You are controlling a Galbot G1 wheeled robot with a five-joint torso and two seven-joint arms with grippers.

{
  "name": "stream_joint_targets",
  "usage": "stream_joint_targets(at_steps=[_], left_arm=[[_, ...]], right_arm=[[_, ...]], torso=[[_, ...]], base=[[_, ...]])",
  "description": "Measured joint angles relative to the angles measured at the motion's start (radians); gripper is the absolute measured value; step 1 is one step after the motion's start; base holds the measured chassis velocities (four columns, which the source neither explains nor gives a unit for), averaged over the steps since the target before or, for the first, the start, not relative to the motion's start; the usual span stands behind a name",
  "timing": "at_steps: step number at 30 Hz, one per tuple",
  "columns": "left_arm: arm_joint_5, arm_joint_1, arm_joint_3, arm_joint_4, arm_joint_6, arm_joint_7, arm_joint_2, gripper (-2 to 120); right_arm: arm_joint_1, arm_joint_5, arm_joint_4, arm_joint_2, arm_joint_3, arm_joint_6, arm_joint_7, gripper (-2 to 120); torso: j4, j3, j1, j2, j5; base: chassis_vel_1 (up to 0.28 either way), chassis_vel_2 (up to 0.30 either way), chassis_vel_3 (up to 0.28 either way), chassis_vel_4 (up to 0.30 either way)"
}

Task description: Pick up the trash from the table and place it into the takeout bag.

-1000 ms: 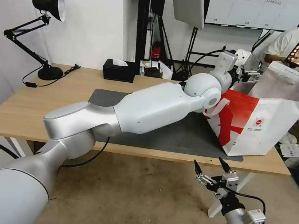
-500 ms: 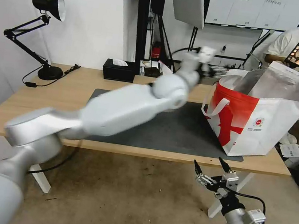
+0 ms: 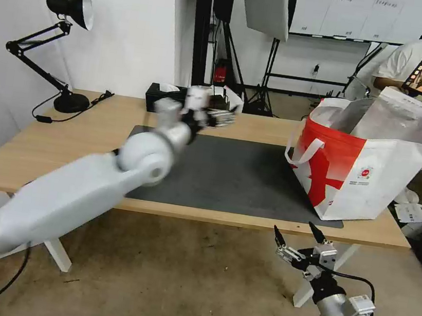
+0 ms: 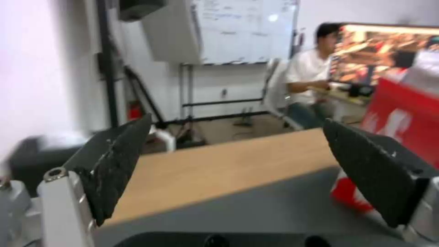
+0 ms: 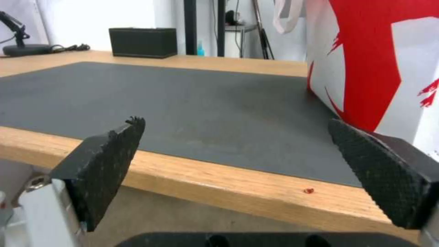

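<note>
1. Hovering over the back of the table (image 3: 96, 127), the left gripper (image 3: 225, 118) is sitting above the far edge of the grey mat (image 3: 239, 177), near the black tissue box (image 3: 164, 97). Its wrist cam is showing the fingers (image 4: 114, 164) spread wide w/ nothing between them.
2. The right gripper (image 3: 298, 237) is waiting low, in front of the table's near edge & just above tabletop height. Fingers (image 5: 98, 168) are also apart, carrying nothing.
3. The takeout bag (image 3: 364, 173) is standing upright at the right end of the mat, mouth gaping, foil lining showing; what's inside is hidden from here.
4. Progress, judging from this: the mat & wood are looking bare of tray, tissue, small bag or bowl. Just a tiny red crumb (image 5: 309, 190) is lying on the wood by the near edge, close to the bag.
5. So pickup is prob. done or nearly so; if anything's left, it's that crumb. Desk lamp (image 3: 65, 45) & tissue box aren't trash.
</note>
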Motion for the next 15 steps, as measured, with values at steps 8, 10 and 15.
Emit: stream_joint_targets(at_steps=[8,10,15], left_arm=[[0.161,0.535,-0.389,-0.16,-0.069,0.024,0.065,100],[0.233,0.665,-0.477,-0.171,-0.102,0.038,0.02,100],[0.409,0.969,-0.664,-0.198,-0.164,0.079,-0.099,100]], right_arm=[[0.0,0.0,0.0,0.0,0.0,0.0,0.0,100],[0.0,0.0,0.0,0.0,0.0,0.0,0.0,100],[0.0,0.0,0.0,0.0,0.0,0.0,0.0,100]], torso=[[0.0004,0.0,0.0,0.0,0.0004],[-0.0002,0.0,0.0,0.0,0.0005],[0.0002,0.0,0.0,0.0,0.0007]], base=[[0.0,0.0,0.0,0.0],[0.0,0.0,0.0,0.0],[0.0,0.0,0.0,0.0]])
